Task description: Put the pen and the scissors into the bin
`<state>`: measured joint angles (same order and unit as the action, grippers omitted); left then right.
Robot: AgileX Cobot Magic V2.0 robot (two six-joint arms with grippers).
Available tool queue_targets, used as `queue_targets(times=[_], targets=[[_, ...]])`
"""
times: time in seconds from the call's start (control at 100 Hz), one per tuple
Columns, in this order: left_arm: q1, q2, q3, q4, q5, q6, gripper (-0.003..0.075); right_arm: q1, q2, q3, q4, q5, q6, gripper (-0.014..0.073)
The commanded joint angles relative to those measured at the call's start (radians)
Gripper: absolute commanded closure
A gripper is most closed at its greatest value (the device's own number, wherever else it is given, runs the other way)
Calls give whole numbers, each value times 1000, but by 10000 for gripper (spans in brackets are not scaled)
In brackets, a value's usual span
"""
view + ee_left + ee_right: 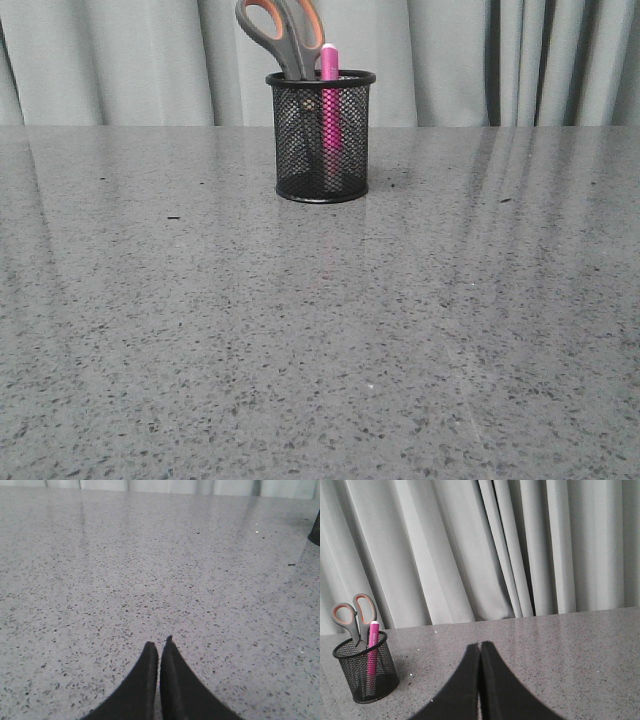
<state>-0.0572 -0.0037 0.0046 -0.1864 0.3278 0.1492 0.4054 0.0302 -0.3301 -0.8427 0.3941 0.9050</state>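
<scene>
Standing upright in the bin (321, 137) at the far centre of the surface (320, 340), scissors (283, 35) and pen (329, 110) look delivered — left claw (158, 646) and right claw (480, 647) clenched, empty; only withdrawal seems left.

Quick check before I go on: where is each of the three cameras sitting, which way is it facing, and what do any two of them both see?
Front: looks forward over the table at the bin holding scissors and pen; no robot parts show.
Left wrist: low, facing across bare tabletop; closed left gripper shows.
Right wrist: faces the curtain over the table edge; closed right gripper shows.
Shared: front and right wrist both show bin, scissors, pen.
</scene>
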Motion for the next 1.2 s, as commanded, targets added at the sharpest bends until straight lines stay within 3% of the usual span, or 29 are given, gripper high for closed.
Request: queue_targets(times=[0.0,0.48,0.64,0.74,0.93,0.97,1.19], targets=[[2,-31,24,-15,-59,-1,740,-3,14,-12,-24,-37,-4,666],[2,-31,24,-15,-59,-1,740,-5,14,126,-51,-2,-22,666],[2,-31,24,-15,-59,-1,740,-30,14,154,271,33,-408,666],[2,-31,24,-15,-59,-1,740,-97,14,184,433,-27,-598,666],[2,-31,24,-15,-59,-1,740,-299,14,332,761,-430,-997,666],[2,-31,24,-15,-59,-1,740,-337,14,360,784,-495,-1036,666],[2,-31,24,-15,-59,-1,740,-432,-3,355,757,-315,-1038,666]])
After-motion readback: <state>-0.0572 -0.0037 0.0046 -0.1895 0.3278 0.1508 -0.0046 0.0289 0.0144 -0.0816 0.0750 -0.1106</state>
